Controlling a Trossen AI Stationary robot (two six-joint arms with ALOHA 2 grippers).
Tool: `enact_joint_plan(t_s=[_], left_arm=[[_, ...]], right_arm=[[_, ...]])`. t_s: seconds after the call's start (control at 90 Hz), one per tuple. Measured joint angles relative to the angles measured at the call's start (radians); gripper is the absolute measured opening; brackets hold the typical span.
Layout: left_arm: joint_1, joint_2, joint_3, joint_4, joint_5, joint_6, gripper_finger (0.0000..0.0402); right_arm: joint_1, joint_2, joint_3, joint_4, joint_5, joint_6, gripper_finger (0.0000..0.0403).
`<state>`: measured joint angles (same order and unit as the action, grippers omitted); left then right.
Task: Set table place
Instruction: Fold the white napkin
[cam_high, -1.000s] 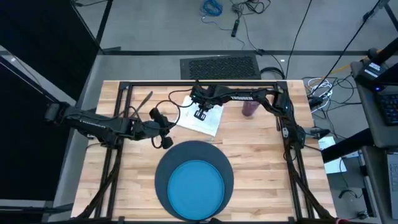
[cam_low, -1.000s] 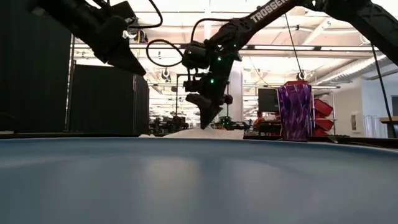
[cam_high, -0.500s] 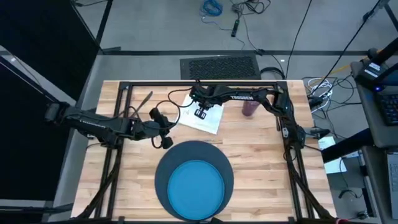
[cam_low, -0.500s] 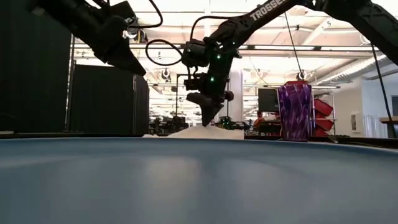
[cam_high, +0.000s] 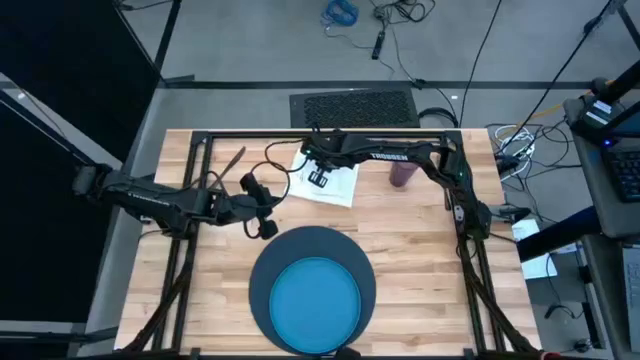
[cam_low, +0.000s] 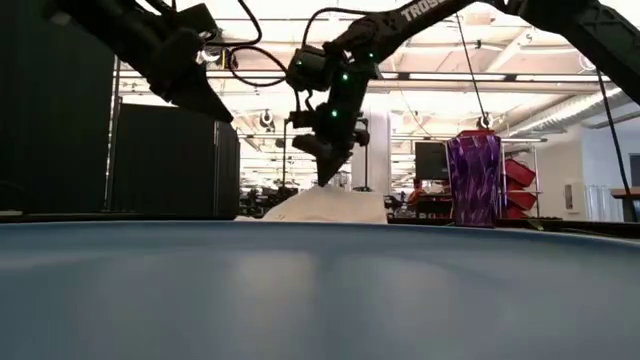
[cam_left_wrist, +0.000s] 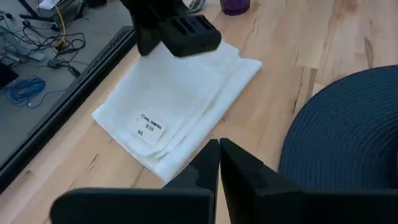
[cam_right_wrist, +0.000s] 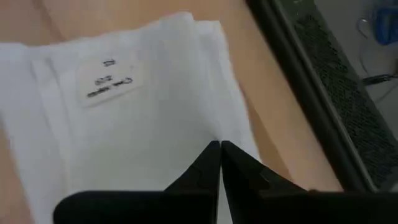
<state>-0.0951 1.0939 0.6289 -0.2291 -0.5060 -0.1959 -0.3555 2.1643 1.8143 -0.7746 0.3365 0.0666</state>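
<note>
Perhaps pale plank table (cam_high: 400, 230) beneath, bright workshop behind.

A robotics lab or open workshop hall: the wooden counter (cam_high: 400, 240) sits in a black metal frame on a grey concrete floor, with loose cables (cam_high: 385, 15) strewn at twelve o'clock and a floor mat just behind. At three o'clock stand more cables and equipment; the low view shows ceiling strip lights (cam_low: 430, 100) and red storage bins (cam_low: 517, 180)
</note>
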Motion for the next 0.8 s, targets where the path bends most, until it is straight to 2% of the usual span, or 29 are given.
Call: enact_joint_plan(t_s=[0.156,0.267,0.433,0.611,0.8], left_arm=[[0.01,0.0,0.0,0.0,0.0,-0.004,0.0],[0.011,0.0,0.0,-0.003,0.0,-0.005,0.0],[0.01,0.0,0.0,-0.004,0.0,-0.008,0.0],[0.01,0.0,0.0,-0.004,0.009,-0.008,0.0],[0.01,0.0,0.0,-0.004,0.016,-0.009,0.0]], right_arm=[[-0.026,0.0,-0.001,-0.012,0.02,0.012,0.0],[-0.017,0.0,-0.001,0.015,0.094,-0.016,0.0],[-0.102,0.05,-0.012,-0.004,-0.055,0.033,0.0],[-0.141,0.089,-0.017,-0.005,-0.075,0.052,0.0005],[-0.148,0.097,-0.017,0.023,-0.074,0.037,0.0036]])
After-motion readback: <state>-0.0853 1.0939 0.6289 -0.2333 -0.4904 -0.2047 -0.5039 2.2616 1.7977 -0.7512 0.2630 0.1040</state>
